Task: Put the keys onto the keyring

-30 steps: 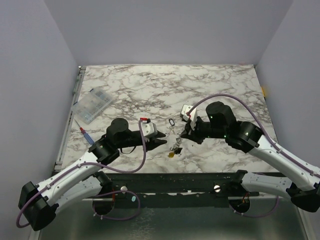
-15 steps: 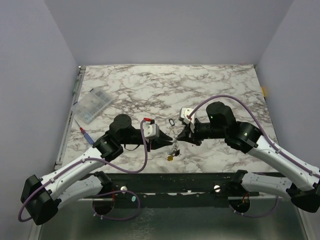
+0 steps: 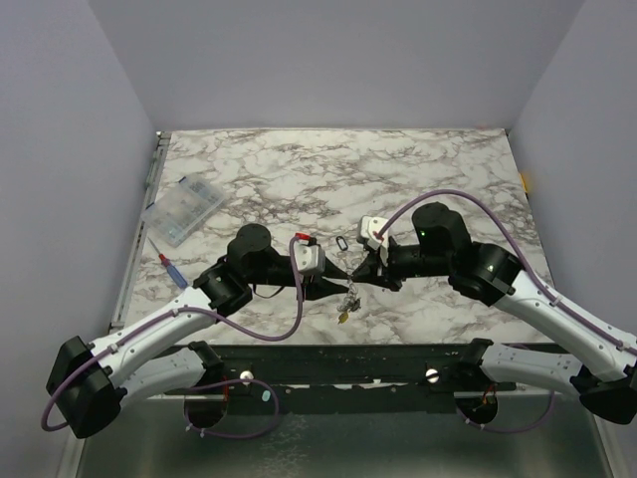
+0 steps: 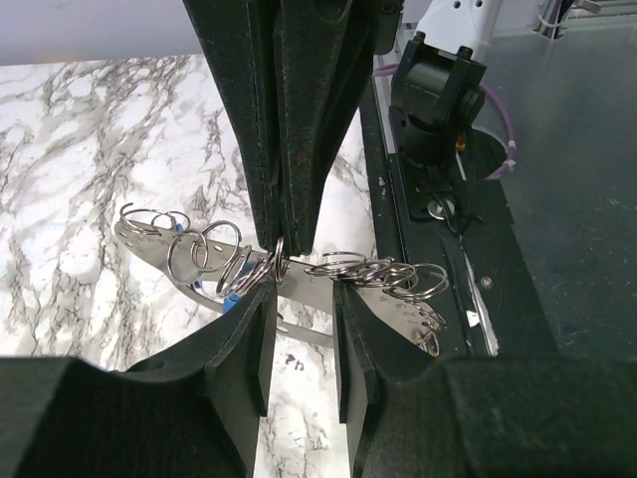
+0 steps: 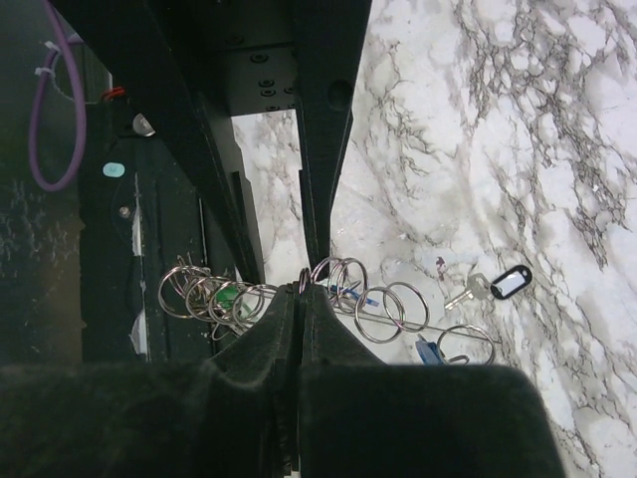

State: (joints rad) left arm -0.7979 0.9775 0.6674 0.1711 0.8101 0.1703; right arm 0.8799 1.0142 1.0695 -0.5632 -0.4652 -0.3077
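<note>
The marble table [image 3: 448,169] sits in pale lilac walls. Above it the keyring [image 4: 280,253] is pinched at the tips of the right gripper [image 5: 299,295], which is clenched on it, with keys [image 3: 346,299] dangling below. Over the last second the left gripper [image 4: 299,304] has closed in, its jaws released and its tips just beside the ring chain, so threading looks near. The right wrist view alone resolves a tagged key [image 5: 495,285] lying beyond the jaws. Which ring is meant seems unclear.
</note>
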